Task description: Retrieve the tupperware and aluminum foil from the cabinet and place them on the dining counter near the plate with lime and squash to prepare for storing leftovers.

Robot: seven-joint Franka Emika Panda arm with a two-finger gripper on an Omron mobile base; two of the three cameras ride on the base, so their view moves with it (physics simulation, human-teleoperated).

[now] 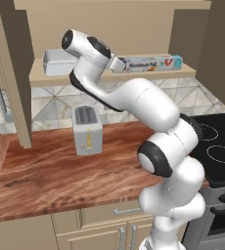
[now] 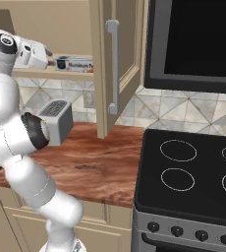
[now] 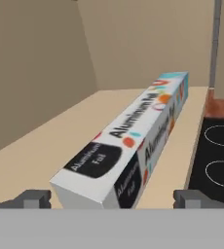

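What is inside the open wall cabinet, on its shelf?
On the cabinet shelf lie the tupperware at the left and the aluminum foil carton at the right. The arm covers the shelf between them, so nothing can be told there.

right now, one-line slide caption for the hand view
Open gripper lined up on the near end of the aluminum foil box lying on the cabinet shelf.

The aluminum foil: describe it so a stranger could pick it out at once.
Look inside the open cabinet above the wooden counter, on its shelf. The aluminum foil is the long narrow printed carton lying at the shelf's stove end. Its neighbour, the tupperware, is a plain shallow tub.
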